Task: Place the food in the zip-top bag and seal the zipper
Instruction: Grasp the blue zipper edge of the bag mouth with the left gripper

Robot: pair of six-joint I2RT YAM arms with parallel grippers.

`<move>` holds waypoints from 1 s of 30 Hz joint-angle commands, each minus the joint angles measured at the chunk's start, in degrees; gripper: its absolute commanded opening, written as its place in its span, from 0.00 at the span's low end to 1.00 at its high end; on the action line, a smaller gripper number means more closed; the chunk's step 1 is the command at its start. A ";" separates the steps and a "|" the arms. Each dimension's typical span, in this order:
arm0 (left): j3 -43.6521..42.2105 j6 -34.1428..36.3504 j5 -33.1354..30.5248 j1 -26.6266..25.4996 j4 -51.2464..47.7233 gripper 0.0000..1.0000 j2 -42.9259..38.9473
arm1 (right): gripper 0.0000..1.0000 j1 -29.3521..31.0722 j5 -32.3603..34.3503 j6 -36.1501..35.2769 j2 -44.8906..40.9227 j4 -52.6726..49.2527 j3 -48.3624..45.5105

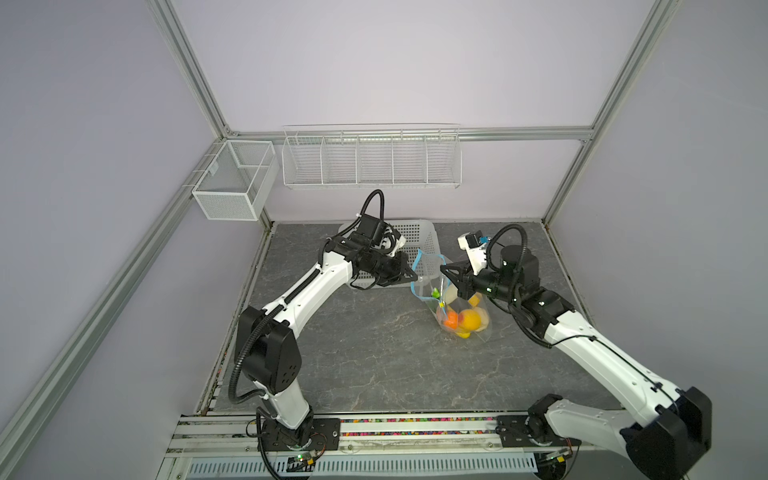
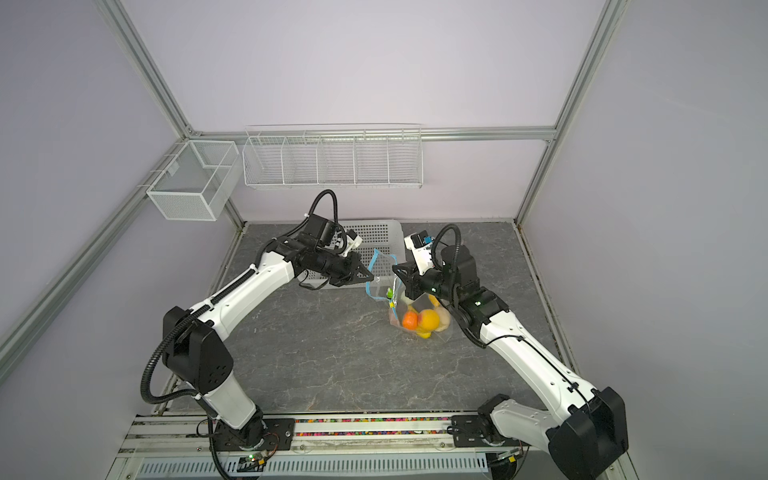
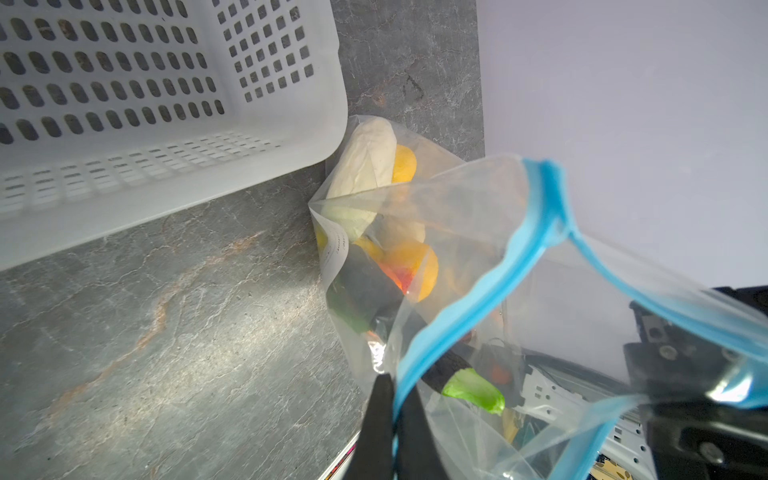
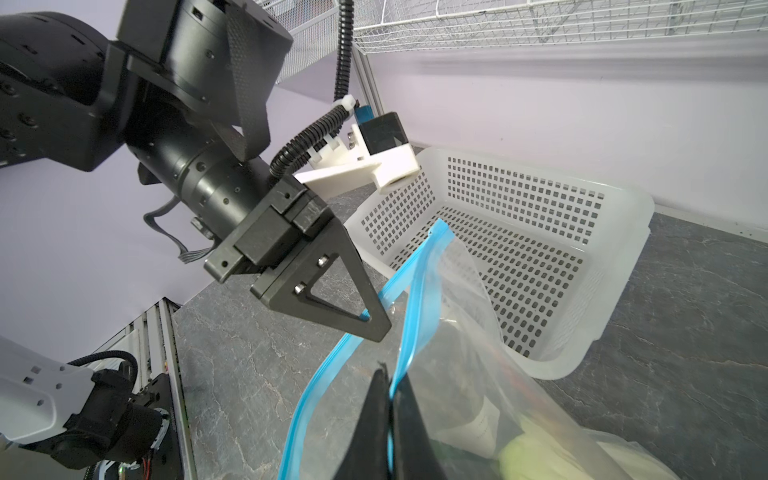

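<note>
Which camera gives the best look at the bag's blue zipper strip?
The left wrist view: the zipper loops open, close up, the left gripper shut on it. The right wrist view shows its two sides nearly edge-on; both top views show it small.

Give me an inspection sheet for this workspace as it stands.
Surface: grey marbled tabletop, no spills seen.
Job's things: zip-top bag holds the food; zipper unsealed, mouth open.
Clutter: white perforated basket behind the bag.
Grippers: left gripper and right gripper each shut on the zipper, at separate points.
Cables: black conduit loops above both wrists, clear of the bag.
Surroundings: wire rack on the back wall, mesh bin on the left wall.
</note>
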 commanded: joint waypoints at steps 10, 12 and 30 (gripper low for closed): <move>-7.40 -8.37 -6.66 -1.74 5.61 0.00 -14.20 | 0.07 3.70 1.34 -2.35 -5.01 -9.61 5.24; -8.27 -9.61 -7.93 -1.74 5.01 0.00 -16.95 | 0.07 4.14 2.23 -2.78 -5.15 -8.97 5.51; -13.86 -13.02 -14.63 -2.35 -3.99 0.00 -32.64 | 0.07 11.18 -1.98 -1.18 2.64 -6.71 13.48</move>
